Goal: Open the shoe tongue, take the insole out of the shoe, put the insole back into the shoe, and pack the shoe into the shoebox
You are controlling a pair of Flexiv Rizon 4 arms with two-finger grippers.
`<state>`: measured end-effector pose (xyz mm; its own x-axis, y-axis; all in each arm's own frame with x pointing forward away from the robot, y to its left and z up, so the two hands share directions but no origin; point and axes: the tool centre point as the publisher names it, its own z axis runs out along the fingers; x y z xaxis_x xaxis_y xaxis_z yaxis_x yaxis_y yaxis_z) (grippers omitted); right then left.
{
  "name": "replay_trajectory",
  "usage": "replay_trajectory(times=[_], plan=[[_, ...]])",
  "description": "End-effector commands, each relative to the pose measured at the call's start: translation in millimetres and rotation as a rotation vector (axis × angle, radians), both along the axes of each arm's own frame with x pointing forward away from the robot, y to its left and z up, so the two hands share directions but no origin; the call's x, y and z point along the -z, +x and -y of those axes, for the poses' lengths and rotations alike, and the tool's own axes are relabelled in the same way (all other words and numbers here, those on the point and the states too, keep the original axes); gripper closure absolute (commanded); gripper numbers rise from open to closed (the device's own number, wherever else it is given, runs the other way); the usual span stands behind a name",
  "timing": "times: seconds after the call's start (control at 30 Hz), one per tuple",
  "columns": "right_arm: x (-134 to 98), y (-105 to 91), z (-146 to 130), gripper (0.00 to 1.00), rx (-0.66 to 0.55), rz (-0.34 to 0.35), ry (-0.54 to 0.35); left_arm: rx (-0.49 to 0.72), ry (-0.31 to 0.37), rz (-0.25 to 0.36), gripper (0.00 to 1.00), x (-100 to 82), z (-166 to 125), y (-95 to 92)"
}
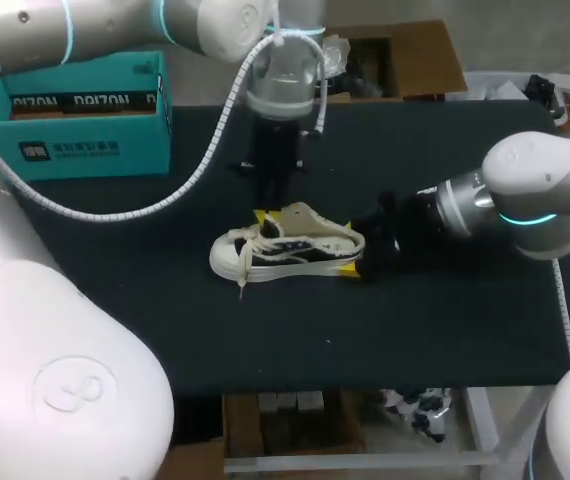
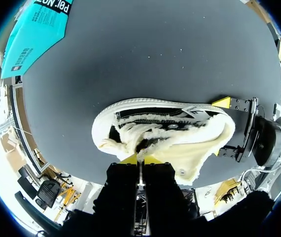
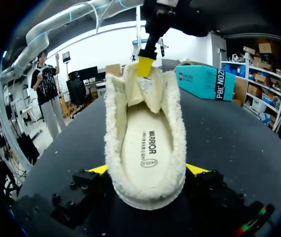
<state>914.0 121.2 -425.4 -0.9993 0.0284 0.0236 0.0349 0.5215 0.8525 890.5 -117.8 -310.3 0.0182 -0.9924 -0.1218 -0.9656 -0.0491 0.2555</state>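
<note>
**Fig.: tongue-opening step (head view + both wrist views).**

- **Table** (image 1: 445, 330): dark top, carries all task items.
- **Shoebox** (image 1: 75, 110): teal, at far-L corner, well apart from the shoe.
- **Shoe** (image 1: 285, 250): mid-table, sole down. Long axis runs L–R across your head view, w/ toe to L, heel to R and mouth facing up.
- **R gripper** (image 3: 148, 170): at the heel end, aimed along the long axis toward the toe. It is spread wide, one yellow tip each side of the heel. Both tips appear pressed to the heel, i.e. it clamps the shoe.
- **L gripper** (image 2: 140, 159): hangs over the shoe from above. Its tips are all but closed, pinching the top edge of the fleecy tongue.
- **Insole** (image 3: 145, 143): lies flat inside the shoe, not yet out. Its heel end is just ahead of the R gripper, and its toe end is hidden under the tongue.
- **Tongue** (image 3: 148, 91): pulled up off the mouth, held by its top edge.

**Key relation for you:** the insole lies on the same L–R axis as the shoe. Its free heel end is nearest the R gripper and sits toward the heel from the L gripper.

**Judgement:** the tongue step looks approx. done, so extraction is next.
- R is nearer the insole but is busy as the clamp.
- L would have to drop the tongue, shift toward the heel and enter from above.
- Risk: once released, the tongue may fall back over the mouth.
</note>
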Motion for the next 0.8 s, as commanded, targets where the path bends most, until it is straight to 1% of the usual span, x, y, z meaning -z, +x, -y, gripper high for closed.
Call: replay_trajectory(times=[0.03,0.13,0.23,0.3,0.37,0.4,0.43,0.47,0.5,0.53,0.57,0.6,0.63,0.67,0.7,0.73,0.77,0.8], plan=[[5.7,3.6,-0.4,1.0,-0.001,0.002,0.004,-0.057,-0.187,0.105,1.0,5.5,-38.5,-16.7],[5.7,3.6,-0.4,1.0,-0.001,0.002,0.004,-0.089,-0.222,0.092,1.0,15.7,-46.8,-14.2],[5.7,3.6,-0.4,1.0,-0.001,0.002,0.004,-0.117,-0.262,0.099,1.0,23.7,-52.6,-11.2],[5.7,3.6,-0.4,1.0,-0.001,0.002,0.004,-0.128,-0.278,0.111,1.0,28.9,-53.3,-9.7],[5.7,3.6,-0.4,1.0,-0.001,0.002,0.004,-0.12,-0.296,0.116,1.0,31.5,-53.3,-8.7],[5.7,3.6,-0.4,1.0,-0.001,0.002,0.004,-0.115,-0.306,0.119,0.79,32.5,-53.5,-8.3],[5.7,3.6,-0.4,1.0,-0.001,0.002,0.004,-0.106,-0.316,0.124,0.63,32.8,-53.5,-8.0],[5.7,3.6,-0.4,1.0,-0.001,0.002,0.004,-0.09,-0.329,0.132,0.52,31.7,-54.0,-8.3],[5.7,3.6,-0.4,1.0,-0.001,0.002,0.004,-0.075,-0.337,0.141,0.34,28.7,-54.1,-9.0],[5.7,3.6,-0.4,1.0,-0.001,0.002,0.004,-0.057,-0.347,0.158,0.2,22.4,-54.3,-10.0],[5.7,3.6,-0.4,1.0,-0.001,0.002,0.004,-0.019,-0.363,0.173,0.15,14.1,-54.5,-11.5],[5.7,3.6,-0.4,1.0,-0.001,0.002,0.004,0.013,-0.37,0.184,0.13,4.8,-54.3,-13.4],[5.7,3.6,-0.4,1.0,-0.001,0.002,0.004,0.041,-0.375,0.217,0.09,-6.7,-53.6,-15.0],[5.7,3.6,-0.4,1.0,-0.001,0.002,0.004,0.095,-0.382,0.224,0.08,-17.7,-52.3,-16.0],[5.7,3.6,-0.4,1.0,-0.001,0.002,0.004,0.115,-0.374,0.246,0.08,-27.8,-50.6,-16.0],[5.7,3.6,-0.4,1.0,-0.001,0.002,0.004,0.163,-0.37,0.265,0.08,-37.9,-48.1,-15.3],[5.7,3.6,-0.4,1.0,-0.001,0.002,0.004,0.204,-0.366,0.274,0.07,-48.1,-45.6,-13.2],[5.7,3.6,-0.4,1.0,-0.001,0.002,0.004,0.236,-0.356,0.303,0.07,-56.6,-42.8,-10.1]])
